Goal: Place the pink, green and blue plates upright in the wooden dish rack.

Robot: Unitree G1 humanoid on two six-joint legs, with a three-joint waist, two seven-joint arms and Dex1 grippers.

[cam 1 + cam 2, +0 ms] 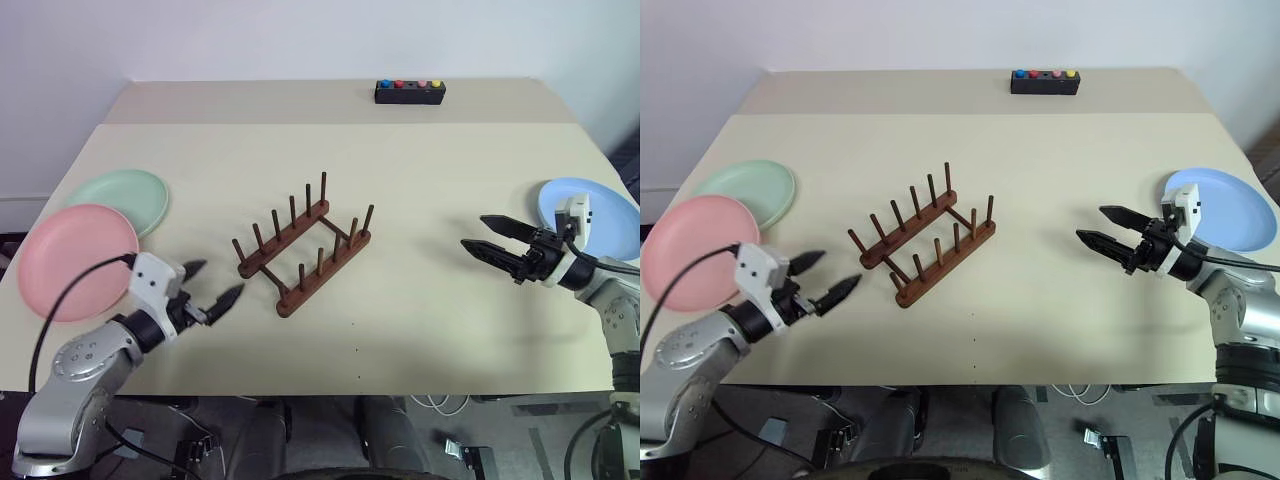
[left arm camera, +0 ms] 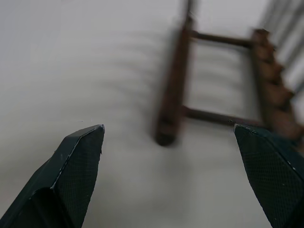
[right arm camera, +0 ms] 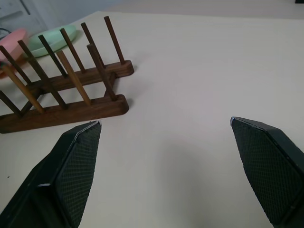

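Note:
The dark brown wooden dish rack [image 1: 303, 246] stands empty at the table's middle, its pegs upright. At the left edge the pink plate [image 1: 72, 257] lies flat, overlapping the green plate [image 1: 125, 198] just behind it. The blue plate [image 1: 598, 216] lies flat at the right edge. My left gripper [image 1: 212, 284] hovers open between the pink plate and the rack, pointing at the rack's near end [image 2: 166, 135]. My right gripper [image 1: 484, 235] is open too, just left of the blue plate and aimed toward the rack [image 3: 66, 102]. Nothing sits between either pair of fingers.
A small black box with coloured buttons [image 1: 409, 92] rests near the far edge of the beige table [image 1: 420, 300]. A seam runs across the tabletop behind the rack. Cables hang below the table's front edge.

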